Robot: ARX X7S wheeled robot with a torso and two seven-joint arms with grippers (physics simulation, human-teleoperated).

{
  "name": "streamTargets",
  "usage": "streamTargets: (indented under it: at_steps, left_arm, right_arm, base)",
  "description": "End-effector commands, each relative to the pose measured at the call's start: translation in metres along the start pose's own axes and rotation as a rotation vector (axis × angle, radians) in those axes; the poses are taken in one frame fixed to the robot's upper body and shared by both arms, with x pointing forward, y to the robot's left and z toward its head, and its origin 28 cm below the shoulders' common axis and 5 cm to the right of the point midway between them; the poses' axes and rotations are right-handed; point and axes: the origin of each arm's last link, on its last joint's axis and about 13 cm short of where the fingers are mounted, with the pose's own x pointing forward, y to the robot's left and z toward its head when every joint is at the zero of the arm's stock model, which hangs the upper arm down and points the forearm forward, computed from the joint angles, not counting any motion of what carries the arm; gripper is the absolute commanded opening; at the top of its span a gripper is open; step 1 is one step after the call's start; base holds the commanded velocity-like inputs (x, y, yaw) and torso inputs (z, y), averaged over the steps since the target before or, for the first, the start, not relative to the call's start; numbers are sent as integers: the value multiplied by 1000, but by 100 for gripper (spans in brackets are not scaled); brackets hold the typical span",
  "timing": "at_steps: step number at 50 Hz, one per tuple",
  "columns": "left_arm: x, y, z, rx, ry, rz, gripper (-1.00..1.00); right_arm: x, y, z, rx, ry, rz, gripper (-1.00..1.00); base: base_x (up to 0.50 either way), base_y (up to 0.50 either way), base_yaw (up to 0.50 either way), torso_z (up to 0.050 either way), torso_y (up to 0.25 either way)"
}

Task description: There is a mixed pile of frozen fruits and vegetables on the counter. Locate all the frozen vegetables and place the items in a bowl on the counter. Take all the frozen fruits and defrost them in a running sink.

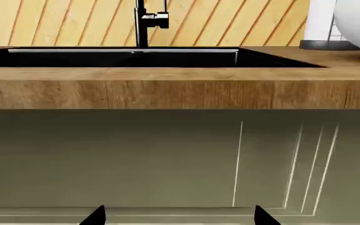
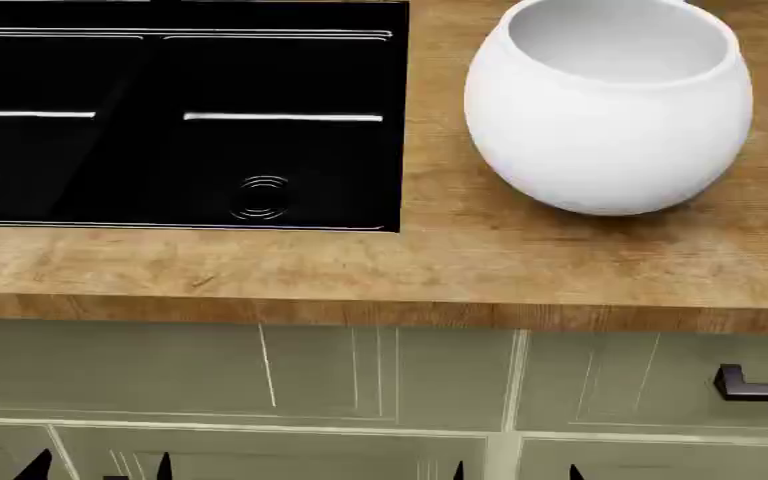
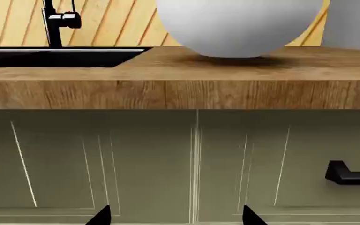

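The large white bowl (image 2: 610, 105) stands empty on the wooden counter (image 2: 464, 260), to the right of the black double-basin sink (image 2: 177, 120). No frozen fruits or vegetables show in any view. Both grippers hang low in front of the cabinet doors, below the counter edge. My left gripper (image 2: 97, 468) is open with nothing between its black fingertips, and so is my right gripper (image 2: 515, 470). The left wrist view faces the sink (image 1: 136, 57) and its black faucet (image 1: 147, 21); the right wrist view faces the bowl (image 3: 239, 26).
Grey-green cabinet doors (image 2: 357, 380) run under the counter's thick wooden edge (image 1: 180, 93). A black drawer handle (image 2: 758, 385) juts out at the right. A white paper roll (image 1: 320, 23) on a dark base stands behind the bowl, against the slanted wood-plank wall (image 1: 61, 23).
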Motion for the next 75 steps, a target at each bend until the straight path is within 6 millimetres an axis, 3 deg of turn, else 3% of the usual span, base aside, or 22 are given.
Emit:
streamTargets:
  at_steps: [1, 13, 14, 15, 17, 28, 43, 75]
  left_arm:
    - [0, 0, 0, 0, 0, -12, 100]
    - [0, 0, 0, 17, -4, 3, 100]
    - [3, -4, 5, 92, -101, 73, 100]
    - [0, 0, 0, 32, -9, 1, 100]
    - [4, -2, 1, 35, -11, 7, 100]
    - [18, -9, 5, 28, -5, 13, 100]
    - [-12, 8, -2, 23, -6, 17, 100]
    - [-8, 6, -2, 14, 1, 16, 100]
  right_arm:
    - [1, 0, -1, 0, 0, 0, 100]
    - [-2, 0, 0, -1, -9, -9, 100]
    - [-6, 1, 3, -133, -119, -189, 100]
    - [-2, 0, 0, -3, -9, -8, 100]
    - [-1, -1, -1, -4, 10, 1, 100]
    - [0, 0, -3, -8, 26, -2, 100]
    - [1, -1, -3, 6, 45, -1, 100]
    - [1, -2, -2, 11, 47, 2, 100]
  base:
    - [0, 0, 0, 0, 0]
    - [0, 0, 0, 0, 0]
    - [0, 0, 0, 0, 0]
    - [0, 0, 0, 0, 0]
    - [0, 0, 0, 0, 0]
    - [0, -341, 0, 0, 0]
    - [0, -500, 0, 0, 0]
    - [0, -427, 0, 0, 0]
